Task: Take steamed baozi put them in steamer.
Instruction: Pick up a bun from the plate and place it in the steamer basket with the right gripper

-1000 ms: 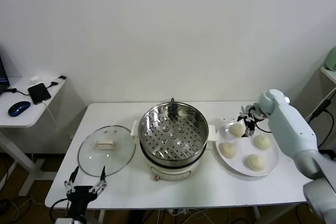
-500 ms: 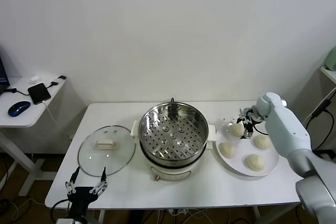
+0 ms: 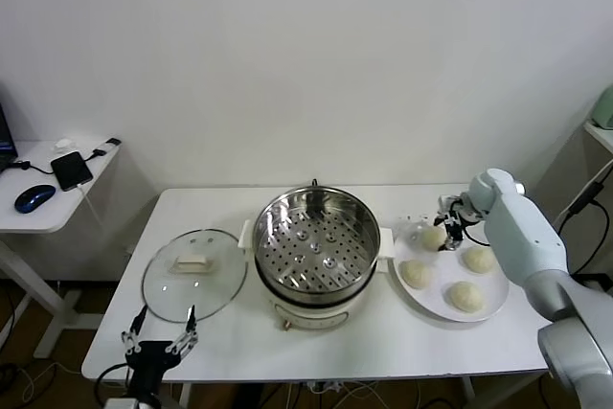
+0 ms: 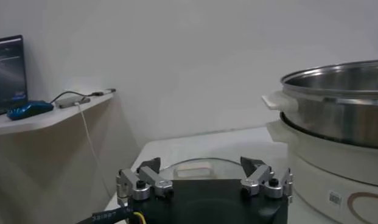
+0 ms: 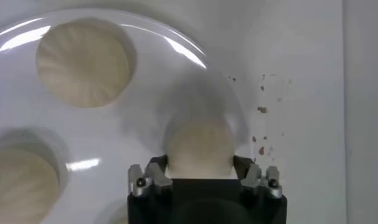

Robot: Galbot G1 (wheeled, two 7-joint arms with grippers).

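Four steamed baozi are being kept on the white plate at the right side of the table, and none is yet seen inside the steamer, which is standing open in the middle of the table with its perforated tray bare. One of them, the rear bun, the one lying at the back of the plate on the steamer's side, is being addressed by the right gripper. In the right wrist view this bun is being framed directly between the two fingers, one finger on each flank, so the bun is lying straight ahead of the gripper and not to one side. The jaws are being held partly open around it; whether the fingers are already pressing the dough cannot be told, and the bun is still sitting on the plate. Being round, the bun has no long axis to be matched. From the bun, the steamer is lying toward the robot's left, just beside the plate, so the carry is judged to be short and sideways. The left gripper is being held wide open and empty near the front left edge of the table, beside the glass lid, well apart from the buns; the right arm is clearly the nearer one
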